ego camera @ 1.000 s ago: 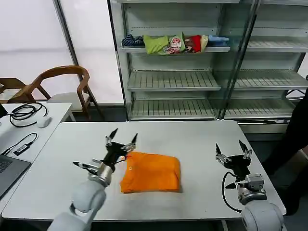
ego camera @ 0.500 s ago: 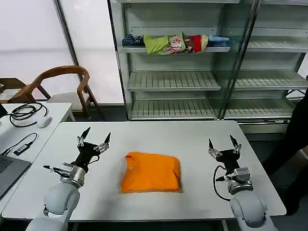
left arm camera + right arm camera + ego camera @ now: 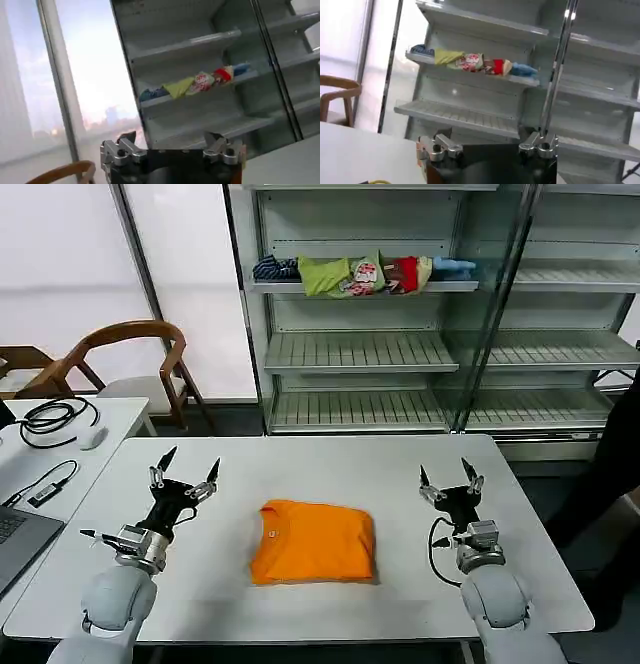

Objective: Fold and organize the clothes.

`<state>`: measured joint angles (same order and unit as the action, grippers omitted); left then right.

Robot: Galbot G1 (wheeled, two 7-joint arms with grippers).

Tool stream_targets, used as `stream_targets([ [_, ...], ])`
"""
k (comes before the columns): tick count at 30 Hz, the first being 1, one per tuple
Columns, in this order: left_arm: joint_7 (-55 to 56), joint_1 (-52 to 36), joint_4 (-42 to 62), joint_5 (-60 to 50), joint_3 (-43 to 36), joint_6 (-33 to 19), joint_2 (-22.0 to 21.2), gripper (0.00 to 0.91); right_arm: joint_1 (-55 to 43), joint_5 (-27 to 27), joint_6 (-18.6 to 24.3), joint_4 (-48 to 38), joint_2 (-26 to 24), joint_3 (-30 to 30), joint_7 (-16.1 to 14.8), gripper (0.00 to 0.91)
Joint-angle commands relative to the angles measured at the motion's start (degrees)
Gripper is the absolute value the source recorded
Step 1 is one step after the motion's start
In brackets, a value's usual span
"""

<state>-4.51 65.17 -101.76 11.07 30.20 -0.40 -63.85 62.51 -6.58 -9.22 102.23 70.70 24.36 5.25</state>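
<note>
Now both grippers stand spread wide and hold nothing. The left gripper [image 3: 183, 475] points its fingers up and away over the white table [image 3: 400, 469], left of the orange T-shirt [image 3: 314, 541] and clear of it; the right gripper [image 3: 446, 479] does the same on the shirt's other side, well apart from the cloth. In the wrist views each pair of fingers [image 3: 119, 150] [image 3: 439, 147] is parted, with open air between them and the shelving [image 3: 470, 117] beyond.

Compared with a second ago, the left gripper has drawn back from the shirt's upper left corner — it was right at the cloth then — and now sits out to the side. The right gripper has shifted a little inward and farther up the table.

The T-shirt lies near the middle of the table, folded into a compact, roughly square packet — its collar shows at the upper left corner, the edges fairly even. A multicoloured heap of garments [image 3: 360, 274] rests on an upper shelf behind.
</note>
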Motion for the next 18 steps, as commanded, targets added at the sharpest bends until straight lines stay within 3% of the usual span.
stream_targets([
  [1, 0.1, -0.1, 0.8, -1.6, 0.6, -0.6, 0.2, 0.907, -3.6, 0.0, 0.3, -2.7, 0.2, -1.5, 0.0, 0.907],
  [18, 0.0, -1.0, 2.2, -1.0, 0.3, -0.4, 0.3, 0.907, -3.5, -1.9, 0.2, -1.7, -0.5, -0.5, -0.1, 0.907],
])
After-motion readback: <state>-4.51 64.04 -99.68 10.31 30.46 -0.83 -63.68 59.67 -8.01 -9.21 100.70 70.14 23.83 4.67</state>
